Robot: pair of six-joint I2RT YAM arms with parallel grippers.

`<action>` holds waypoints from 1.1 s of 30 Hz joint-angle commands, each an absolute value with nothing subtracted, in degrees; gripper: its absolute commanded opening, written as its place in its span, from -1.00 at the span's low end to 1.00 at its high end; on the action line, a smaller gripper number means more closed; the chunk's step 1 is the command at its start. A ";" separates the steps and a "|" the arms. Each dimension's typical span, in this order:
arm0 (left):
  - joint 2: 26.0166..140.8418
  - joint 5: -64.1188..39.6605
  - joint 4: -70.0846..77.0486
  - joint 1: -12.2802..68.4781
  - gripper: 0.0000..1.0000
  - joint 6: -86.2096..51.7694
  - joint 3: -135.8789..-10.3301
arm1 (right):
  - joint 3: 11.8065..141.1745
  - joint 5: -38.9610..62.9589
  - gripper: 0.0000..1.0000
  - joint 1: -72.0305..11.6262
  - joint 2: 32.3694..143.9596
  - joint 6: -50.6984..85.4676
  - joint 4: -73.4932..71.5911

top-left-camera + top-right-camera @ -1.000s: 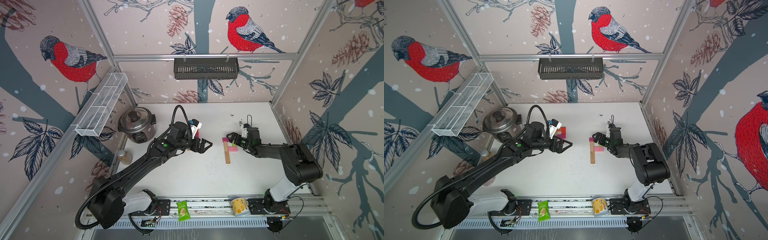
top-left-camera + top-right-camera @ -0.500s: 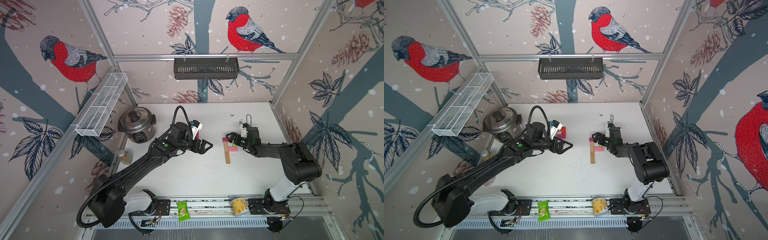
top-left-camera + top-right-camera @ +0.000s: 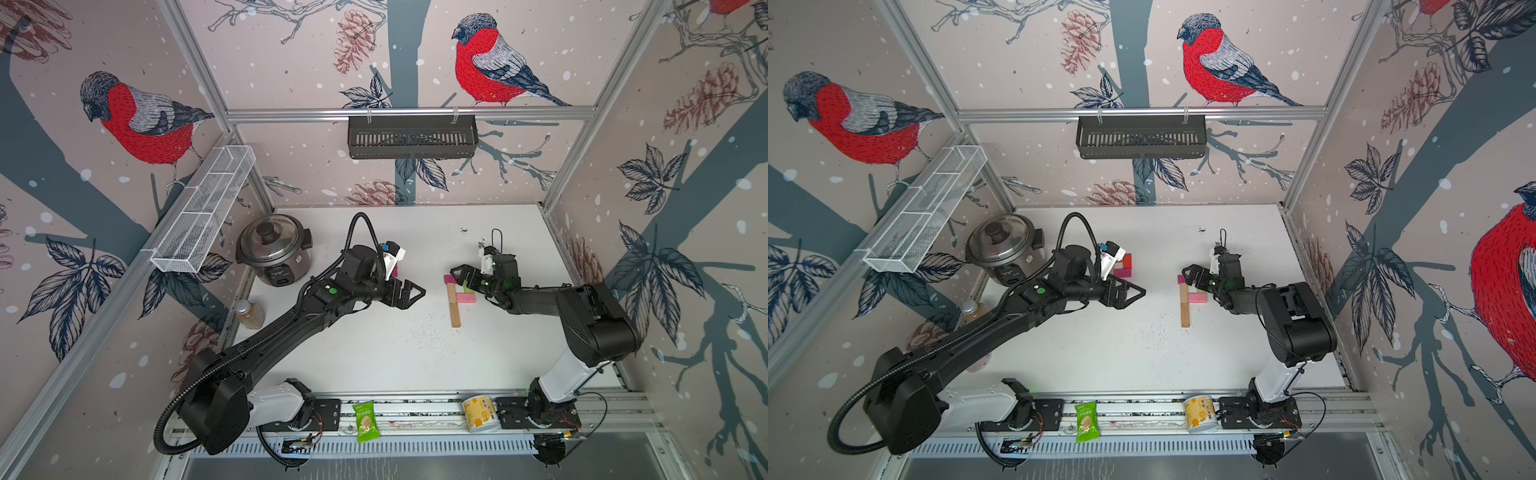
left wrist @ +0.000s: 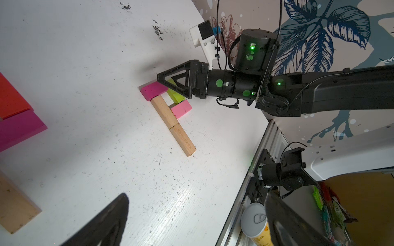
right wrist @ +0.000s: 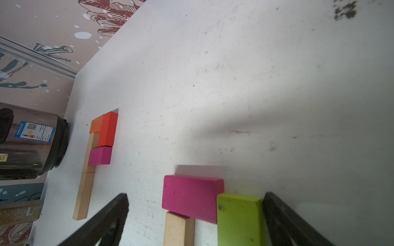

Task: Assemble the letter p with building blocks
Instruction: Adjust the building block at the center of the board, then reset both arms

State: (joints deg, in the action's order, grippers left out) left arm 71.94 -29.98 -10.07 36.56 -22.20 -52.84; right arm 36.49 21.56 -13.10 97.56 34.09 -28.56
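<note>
Letter p [image 3: 454,301] on scuffed table [image 3: 395,353], bird wallpaper [image 3: 291,54], left fingers [image 3: 419,289] and right fingers [image 3: 455,270] released

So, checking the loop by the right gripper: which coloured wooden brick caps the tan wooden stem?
The magenta brick; the lime-green brick forms the outer side, the pink brick meets the stem midway.

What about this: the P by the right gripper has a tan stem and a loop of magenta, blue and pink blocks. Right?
Not quite. The loop's middle block is lime-green, not blue, as the right wrist view shows. The rest holds: the P by the right gripper has a tan stem, a magenta block and a pink block.
</note>
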 commanded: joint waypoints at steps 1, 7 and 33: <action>71.74 -31.14 -9.13 36.65 0.96 -22.10 -52.78 | 36.39 20.55 0.99 -12.92 97.91 34.19 -23.13; 71.39 -30.61 -8.90 36.68 0.96 -22.44 -52.47 | 36.74 18.33 1.00 -12.74 97.49 34.02 -21.47; 50.31 49.02 8.63 35.60 0.97 -29.50 -27.75 | 29.89 -18.83 1.00 -7.55 47.03 29.12 -12.58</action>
State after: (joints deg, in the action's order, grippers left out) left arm 51.48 28.69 -1.58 35.83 -32.47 -32.10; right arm 32.93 -6.04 -8.05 49.21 32.36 -12.95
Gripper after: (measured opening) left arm 0.982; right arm 0.997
